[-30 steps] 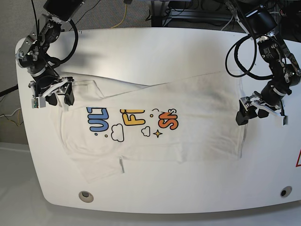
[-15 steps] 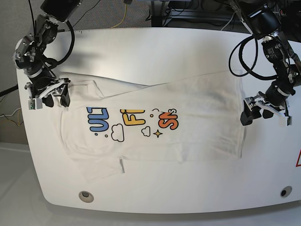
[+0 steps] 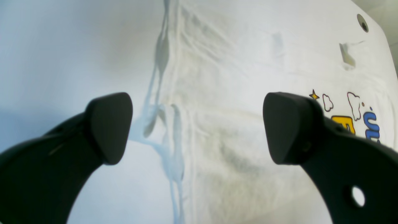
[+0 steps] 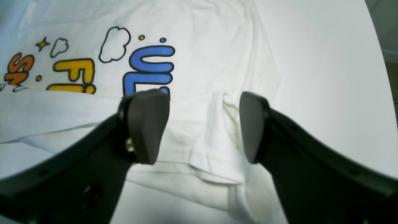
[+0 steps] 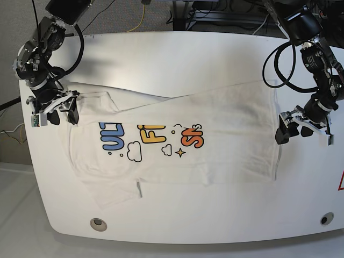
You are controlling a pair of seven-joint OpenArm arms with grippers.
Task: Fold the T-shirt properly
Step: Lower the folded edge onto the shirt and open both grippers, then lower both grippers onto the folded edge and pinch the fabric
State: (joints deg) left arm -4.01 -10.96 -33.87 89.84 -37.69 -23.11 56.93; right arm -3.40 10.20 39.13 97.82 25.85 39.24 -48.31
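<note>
The white T-shirt (image 5: 215, 140) lies flat on the table, its far edge folded down over the top of the blue, yellow and orange print (image 5: 153, 137). My left gripper (image 5: 302, 131) hovers open just off the shirt's right edge. In the left wrist view the left gripper (image 3: 197, 127) straddles that edge of the T-shirt (image 3: 248, 93) with nothing between its fingers. My right gripper (image 5: 56, 115) is at the shirt's left end. In the right wrist view the right gripper (image 4: 199, 124) stands open above a folded sleeve of the T-shirt (image 4: 205, 140), holding nothing.
The white table (image 5: 188, 54) has round holes near its front left (image 5: 98, 223) and front right (image 5: 327, 219) corners. A red mark (image 5: 341, 183) sits at the right edge. Cables and equipment lie beyond the far edge.
The left gripper has drifted right, off the shirt's edge. The right gripper has shifted slightly left and away from the sleeve. The shirt has not moved.
</note>
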